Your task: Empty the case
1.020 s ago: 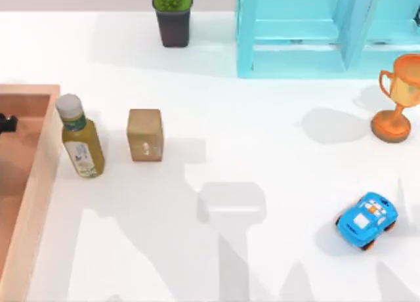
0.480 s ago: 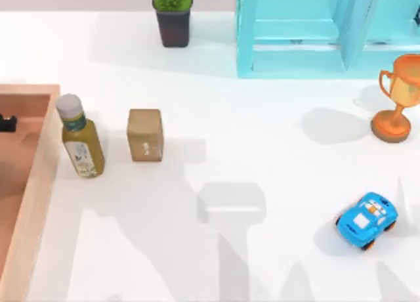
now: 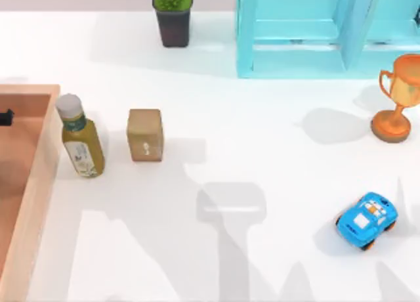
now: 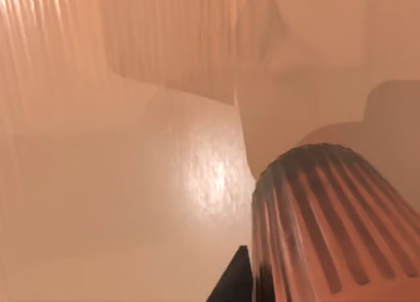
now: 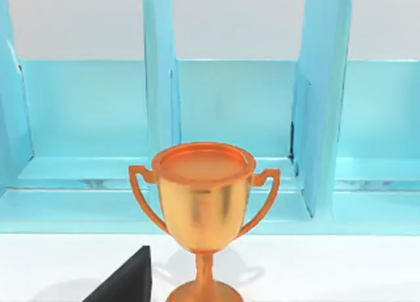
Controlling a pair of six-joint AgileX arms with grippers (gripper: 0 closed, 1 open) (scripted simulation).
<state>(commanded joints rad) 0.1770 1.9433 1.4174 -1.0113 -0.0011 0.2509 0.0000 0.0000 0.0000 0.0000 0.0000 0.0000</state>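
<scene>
Left gripper over the case (jaws unreadable).

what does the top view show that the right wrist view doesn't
Top view alone: the case at the table's left edge, a green bottle standing just outside its wall, a small brown block, a potted plant and a blue toy car. Right wrist view alone: the trophy's open cup seen side-on, with a dark wedge beside its foot. Both: the gold trophy and the turquoise shelf unit.

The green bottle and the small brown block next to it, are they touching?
Apart. The top view shows a strip of bare white table between the bottle and the brown block.
</scene>
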